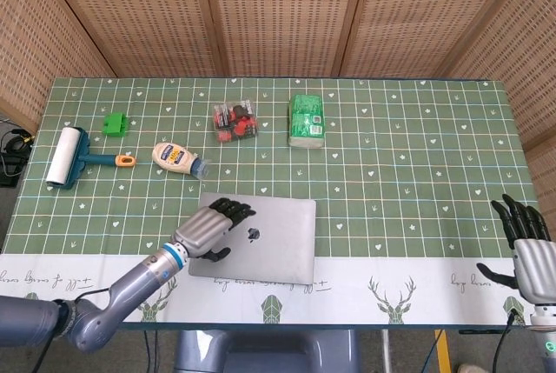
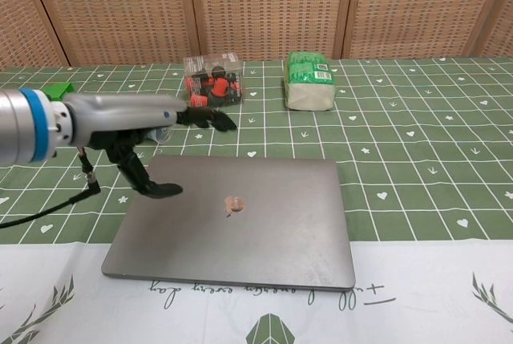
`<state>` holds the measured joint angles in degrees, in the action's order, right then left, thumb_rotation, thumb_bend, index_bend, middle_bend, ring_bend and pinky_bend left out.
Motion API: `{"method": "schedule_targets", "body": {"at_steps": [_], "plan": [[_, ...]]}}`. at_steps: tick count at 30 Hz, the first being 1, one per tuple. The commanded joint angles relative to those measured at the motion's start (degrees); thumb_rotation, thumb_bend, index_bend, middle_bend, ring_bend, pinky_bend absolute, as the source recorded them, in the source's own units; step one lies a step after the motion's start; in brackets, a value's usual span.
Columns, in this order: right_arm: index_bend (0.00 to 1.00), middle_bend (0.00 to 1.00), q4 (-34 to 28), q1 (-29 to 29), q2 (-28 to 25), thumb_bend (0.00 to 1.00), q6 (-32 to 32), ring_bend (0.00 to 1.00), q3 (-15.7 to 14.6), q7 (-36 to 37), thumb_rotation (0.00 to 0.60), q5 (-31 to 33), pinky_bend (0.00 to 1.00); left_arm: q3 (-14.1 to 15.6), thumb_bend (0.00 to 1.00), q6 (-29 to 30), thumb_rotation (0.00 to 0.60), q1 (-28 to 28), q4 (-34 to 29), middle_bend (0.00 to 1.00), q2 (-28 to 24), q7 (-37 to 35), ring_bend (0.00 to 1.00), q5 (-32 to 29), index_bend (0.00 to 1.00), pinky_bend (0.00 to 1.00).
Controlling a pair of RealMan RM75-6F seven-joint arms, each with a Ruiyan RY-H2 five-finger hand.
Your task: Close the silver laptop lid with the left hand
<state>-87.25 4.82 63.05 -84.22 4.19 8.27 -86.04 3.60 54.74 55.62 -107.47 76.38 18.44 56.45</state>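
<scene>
silver laptop shut flat at table front edge; left hand fingers spread, hovering above lid's left side.

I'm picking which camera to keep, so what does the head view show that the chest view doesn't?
Only the head view shows the right hand over the table's near right corner, fingers spread, and the lint roller at far left. Only the chest view shows the left hand raised off the lid. Both show the closed silver laptop, mayonnaise bottle's cap and green tissue pack.
</scene>
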Motion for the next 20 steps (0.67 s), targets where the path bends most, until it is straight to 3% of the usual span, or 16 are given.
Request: {"method": "schedule_targets", "body": {"at_steps": [1, 9, 15, 20], "plan": [[0.0, 0.0, 0.17, 0.1, 0.22, 0.01, -0.01, 0.0, -0.04, 0.02, 0.6, -0.24, 0.0, 4.0, 0.27, 18.41, 0.6, -10.75, -0.85, 0.0, -0.96, 6.3, 0.0, 12.0, 0.0, 0.0], [0.0, 0.0, 0.58, 0.34, 0.94, 0.02, 0.22, 0.0, -0.41, -0.53, 0.6, -0.82, 0.0, 9.91, 0.23, 36.38, 0.6, -26.16, 7.09, 0.0, 2.16, 9.35, 0.0, 22.24, 0.0, 0.0], [0.0, 0.0, 0.23, 0.23, 1.26, 0.02, -0.79, 0.0, -0.79, -1.45, 0.6, -2.22, 0.0, 10.85, 0.23, 43.94, 0.6, -34.7, 12.85, 0.0, 3.93, 6.22, 0.0, 25.29, 0.0, 0.0], [0.0, 0.0, -0.11, 0.08, 1.59, 0.02, -1.35, 0.0, -1.3, -2.75, 0.6, -3.23, 0.0, 10.41, 0.23, 46.96, 0.6, -39.12, 16.15, 0.0, 3.14, 2.51, 0.0, 27.18, 0.0, 0.0]]}}
